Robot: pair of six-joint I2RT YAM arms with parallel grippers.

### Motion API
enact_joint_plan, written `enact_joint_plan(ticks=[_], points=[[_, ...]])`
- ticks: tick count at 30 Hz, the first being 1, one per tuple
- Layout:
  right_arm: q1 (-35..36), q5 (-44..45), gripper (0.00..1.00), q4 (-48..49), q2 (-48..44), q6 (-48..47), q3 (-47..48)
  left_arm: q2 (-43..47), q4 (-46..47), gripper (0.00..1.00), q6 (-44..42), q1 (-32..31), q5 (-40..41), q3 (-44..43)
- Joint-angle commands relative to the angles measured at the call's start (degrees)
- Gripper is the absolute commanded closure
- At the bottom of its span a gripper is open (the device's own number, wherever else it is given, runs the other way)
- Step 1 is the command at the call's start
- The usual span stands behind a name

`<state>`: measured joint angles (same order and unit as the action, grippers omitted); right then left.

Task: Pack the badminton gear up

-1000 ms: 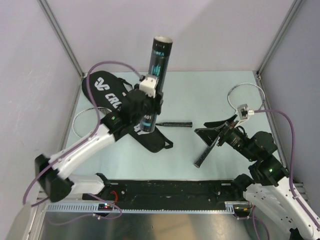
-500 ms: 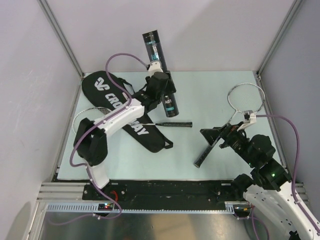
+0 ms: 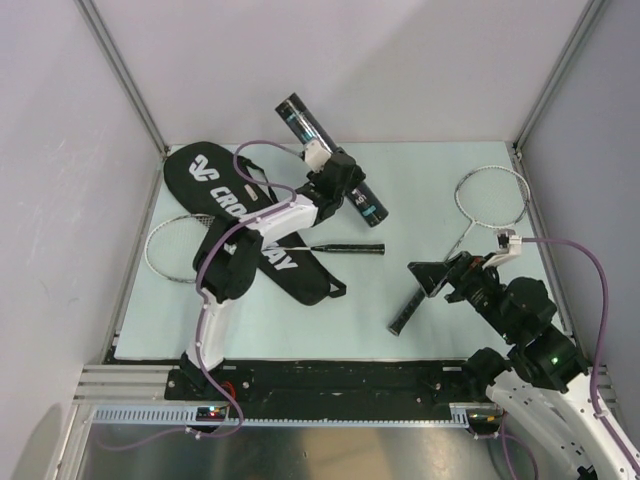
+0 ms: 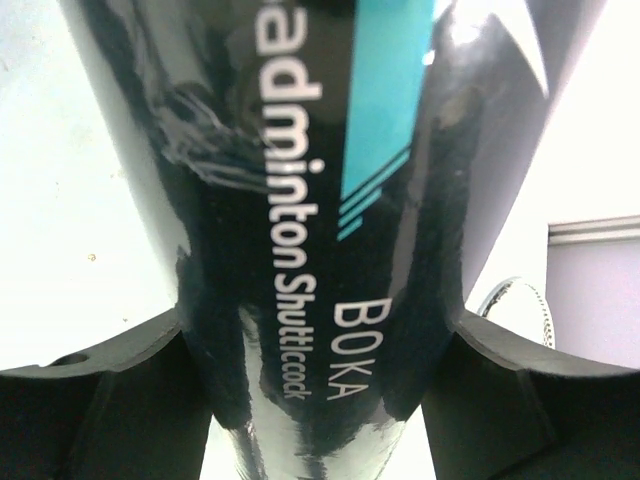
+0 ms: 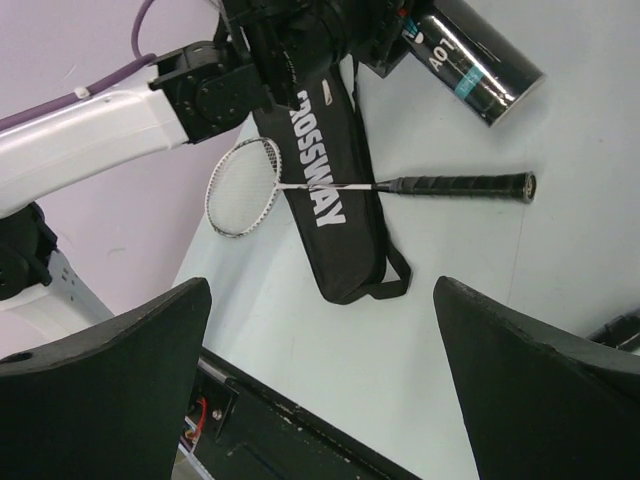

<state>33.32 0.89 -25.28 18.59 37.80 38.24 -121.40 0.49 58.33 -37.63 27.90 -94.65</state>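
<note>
1. The work surface is a pale blue-green table (image 3: 420, 190). It is enclosed by plain pale walls (image 3: 400, 60) on three sides, with metal posts (image 3: 120, 70) rising at the far corners. A metal rail (image 3: 330, 415) is fitted along the near edge.
2. The tube (image 3: 298, 118) is held off the table at the far middle of the surface. Its long axis runs from far left to near right. The far end is raised against the back wall; the near end, lettered A01, points down toward the table. Whether that end touches the surface cannot be told.
3. The left gripper (image 3: 338, 182) is clamped around the tube at about mid-length; in the left wrist view a finger (image 4: 100, 385) is pressed against each side of the barrel.
4. The bag (image 3: 205, 170) is laid flat at the left, its long axis running from the far left corner toward the near centre.
5. The first racket (image 3: 350, 247) is laid across the bag, head to the left, handle pointing right.
6. The second racket (image 3: 490, 197) is laid at the right, head at the far side, handle toward the near centre.
7. The right gripper (image 3: 440, 278) is positioned by the second racket's shaft with its fingers spread wide and nothing between them.
</note>
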Motion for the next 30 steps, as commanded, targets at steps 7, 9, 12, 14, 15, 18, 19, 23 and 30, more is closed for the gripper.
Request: enact_joint_plan(ticks=[7, 9, 12, 14, 15, 18, 19, 23, 30], points=[[0.3, 0.1, 0.02, 3.3, 5.0, 2.7, 0.3, -2.6, 6.4, 0.1, 4.9, 2.1, 0.7, -1.6], [0.3, 0.1, 0.02, 4.0, 5.6, 2.8, 0.2, -1.5, 6.3, 0.03, 5.1, 2.4, 0.6, 0.7], [0.3, 0.6, 0.03, 4.9, 6.2, 2.9, 0.3, 1.2, 6.3, 0.01, 4.8, 2.5, 0.5, 4.4], [0.3, 1.1, 0.03, 5.4, 6.5, 2.7, 0.3, 3.6, 6.3, 0.0, 3.5, 2.5, 0.2, 6.8], [0.3, 1.4, 0.03, 5.7, 6.7, 2.6, 0.3, 5.0, 6.3, 0.0, 2.6, 2.5, 0.2, 8.0], [0.3, 1.9, 0.03, 6.9, 7.7, 1.6, 0.3, 11.0, 6.0, 0.0, -2.0, 2.7, 0.7, 12.9], [0.3, 2.0, 0.03, 7.2, 8.6, 1.3, 0.3, 12.9, 5.6, 0.0, -3.8, 2.8, 0.7, 14.9], [0.3, 1.7, 0.04, 8.9, 13.0, -0.3, 0.3, 21.9, -1.9, 0.0, -12.2, 3.4, 4.8, 20.1], [0.4, -2.1, 0.06, 13.7, 21.8, -0.4, 0.5, 39.9, -12.9, 0.0, -8.2, 8.3, 12.2, 32.9]])
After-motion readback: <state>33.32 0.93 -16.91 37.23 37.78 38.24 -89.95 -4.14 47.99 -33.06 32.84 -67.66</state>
